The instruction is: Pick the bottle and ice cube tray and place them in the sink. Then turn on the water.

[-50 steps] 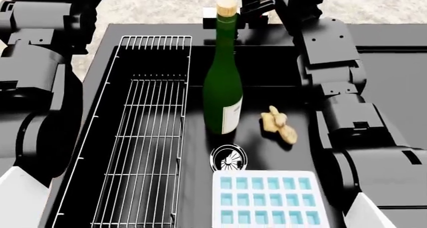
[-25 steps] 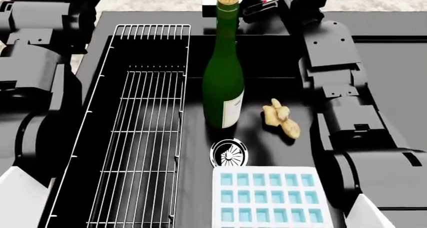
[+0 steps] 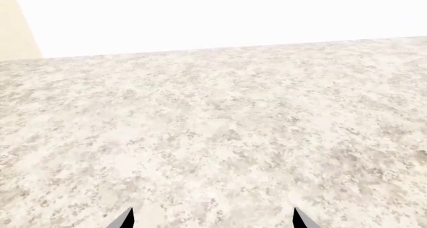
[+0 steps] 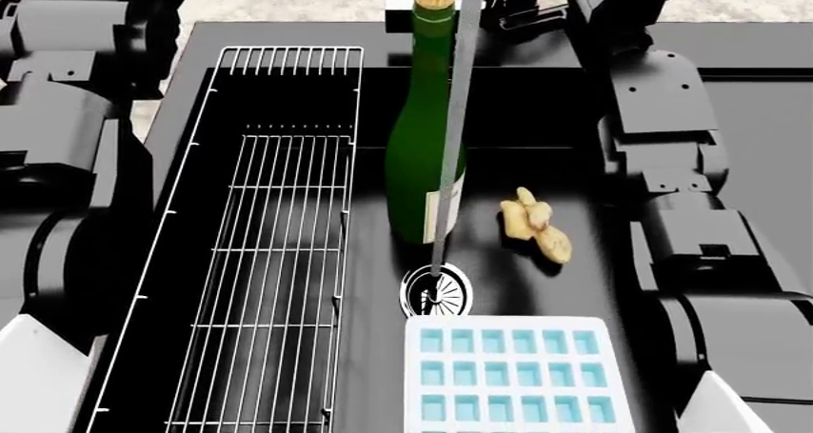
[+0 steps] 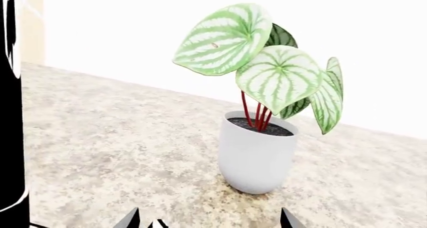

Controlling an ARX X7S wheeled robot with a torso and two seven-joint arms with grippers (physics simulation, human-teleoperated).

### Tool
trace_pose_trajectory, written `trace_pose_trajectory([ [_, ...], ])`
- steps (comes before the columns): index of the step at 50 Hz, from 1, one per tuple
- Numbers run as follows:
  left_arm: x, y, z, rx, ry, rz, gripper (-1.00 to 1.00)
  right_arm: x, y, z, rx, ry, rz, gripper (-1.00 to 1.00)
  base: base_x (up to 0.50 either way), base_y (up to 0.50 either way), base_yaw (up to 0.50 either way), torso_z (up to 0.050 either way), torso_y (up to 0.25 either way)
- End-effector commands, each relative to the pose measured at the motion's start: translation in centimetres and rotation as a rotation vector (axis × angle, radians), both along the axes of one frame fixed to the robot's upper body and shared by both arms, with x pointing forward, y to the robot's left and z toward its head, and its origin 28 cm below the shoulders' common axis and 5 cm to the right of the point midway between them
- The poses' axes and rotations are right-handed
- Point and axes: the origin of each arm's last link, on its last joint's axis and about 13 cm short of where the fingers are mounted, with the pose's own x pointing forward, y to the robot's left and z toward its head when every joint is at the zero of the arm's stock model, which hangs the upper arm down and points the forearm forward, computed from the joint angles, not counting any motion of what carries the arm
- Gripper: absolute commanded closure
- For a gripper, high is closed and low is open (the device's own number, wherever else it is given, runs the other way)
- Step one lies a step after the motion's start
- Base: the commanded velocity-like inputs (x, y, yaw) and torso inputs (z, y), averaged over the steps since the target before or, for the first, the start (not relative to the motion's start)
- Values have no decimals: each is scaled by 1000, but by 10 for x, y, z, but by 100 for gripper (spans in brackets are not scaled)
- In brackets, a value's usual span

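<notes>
On head cam I see the wine bottle (image 4: 426, 157) standing upright inside the black sink (image 4: 534, 119), just right of the wire rack (image 4: 267, 262). The ice cube tray (image 4: 515, 381) lies flat in the basin too, at the near edge, w/ the round steel drain (image 4: 436, 293) just beyond its left corner. A thin pale stream of water (image 4: 447, 167) runs down in front of the bottle and lands on the drain. A ginger root (image 4: 536, 226) sits on the sink floor right of the bottle, apart from it.

My right arm reaches to the far side of the sink, by the bottle's top; the gripper itself I can't make out there. Right wrist cam: right gripper (image 5: 208, 220) shows two dark fingertips spread apart, nothing between them, facing a potted plant (image 5: 261, 102) on the speckled counter (image 5: 100, 138).

Left wrist cam: left gripper (image 3: 212, 220) fingertips also spread wide, holding nothing, only bare speckled counter ahead.
</notes>
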Motion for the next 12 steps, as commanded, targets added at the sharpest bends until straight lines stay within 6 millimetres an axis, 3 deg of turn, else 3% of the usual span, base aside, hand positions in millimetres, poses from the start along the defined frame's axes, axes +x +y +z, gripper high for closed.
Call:
trace_pose_trajectory([
  [1, -1, 4, 0, -5, 4, 13, -100, -2, -22, -10, 77, 43, -92, -100, 0, 0, 0, 0, 0],
  [12, -1, 4, 2, -4, 1, 11, -100, -2, -19, -5, 78, 34, -80, -100, 0, 0, 0, 0, 0],
])
